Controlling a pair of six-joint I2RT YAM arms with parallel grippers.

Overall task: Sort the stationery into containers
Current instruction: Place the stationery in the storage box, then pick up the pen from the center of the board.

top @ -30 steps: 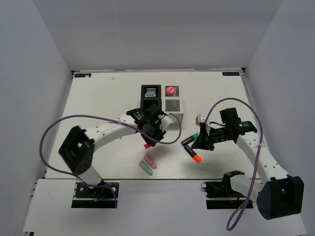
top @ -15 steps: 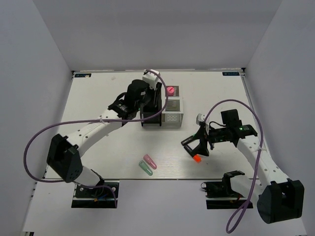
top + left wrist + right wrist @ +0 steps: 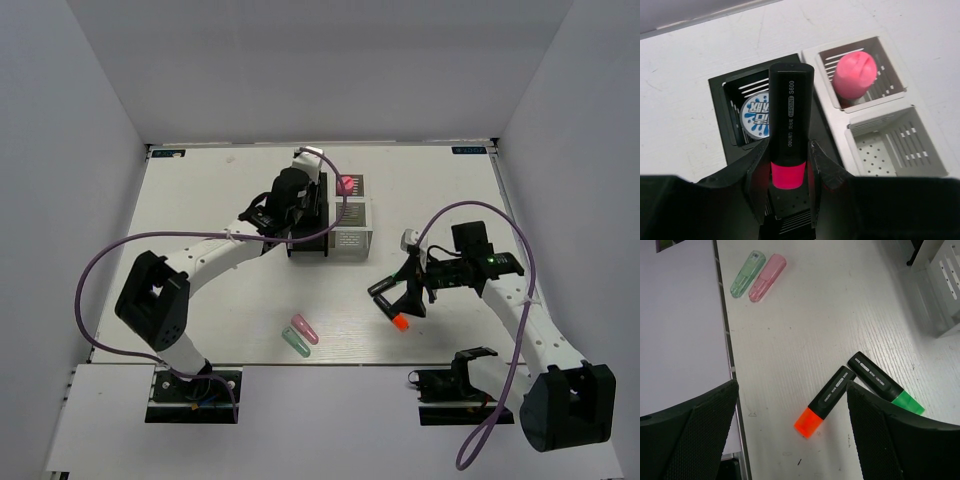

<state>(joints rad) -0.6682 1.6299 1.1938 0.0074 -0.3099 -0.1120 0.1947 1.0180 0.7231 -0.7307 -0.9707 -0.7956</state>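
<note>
My left gripper is shut on a black marker with a pink cap. It holds the marker over the black container, which has a blue round roll in its far compartment. The white container stands beside it, with a pink tube in its far compartment. My right gripper hangs open above the orange-capped marker and the green-capped marker, both flat on the table. In the top view the left gripper is over the black container and the right gripper is over the orange-capped marker.
A pink capsule and a green capsule lie side by side near the table's front edge, also seen as the pink capsule and the green capsule. The white container adjoins the black one. Purple cables loop off both arms.
My left arm has carried the pink-capped marker from the middle of the table back to above the black container. My right gripper has opened wide over the orange-capped marker.
</note>
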